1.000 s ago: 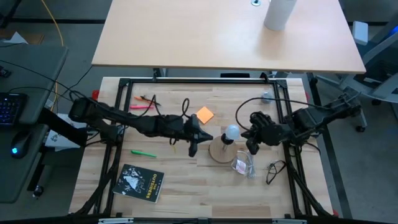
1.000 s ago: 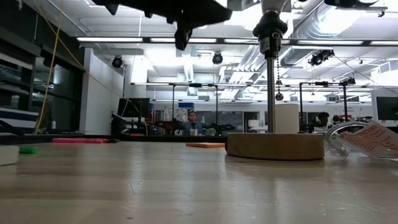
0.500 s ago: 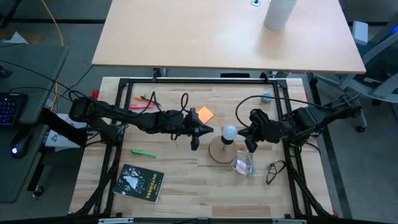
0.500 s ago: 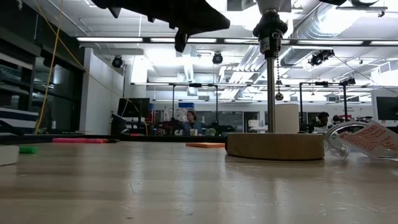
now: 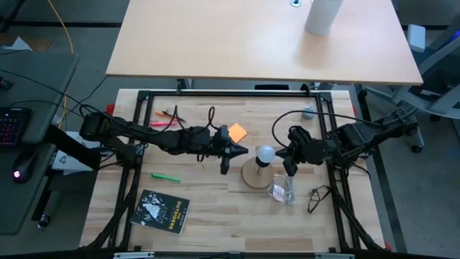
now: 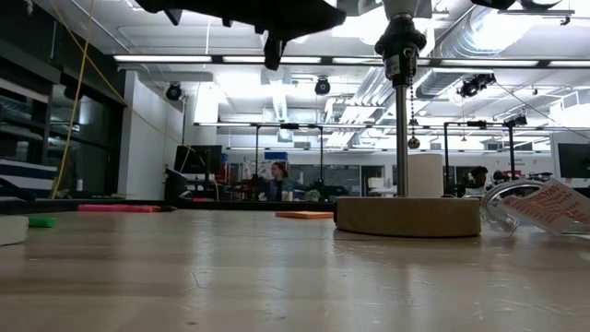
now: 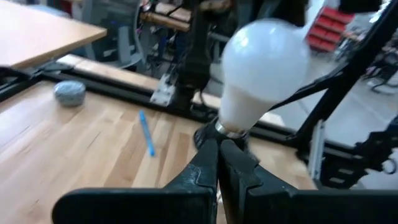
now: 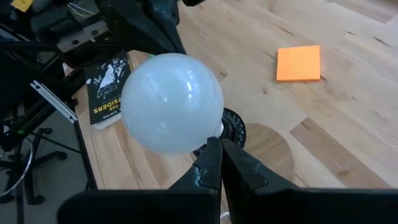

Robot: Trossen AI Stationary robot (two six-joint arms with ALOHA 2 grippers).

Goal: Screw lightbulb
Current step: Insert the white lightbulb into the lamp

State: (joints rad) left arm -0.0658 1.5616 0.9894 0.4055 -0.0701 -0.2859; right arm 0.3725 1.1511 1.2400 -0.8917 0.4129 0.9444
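The bulb sits in the socket on the disc. Left hand and right hand are both closed tight and empty, one on each side.

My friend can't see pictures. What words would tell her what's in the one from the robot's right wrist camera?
A round white frosted lightbulb sits in a black socket on a tan round wooden disc, right in front of the right gripper, whose two dark fingers are shut together. An orange square note and a black paperback book lie on the pale wooden table beyond.
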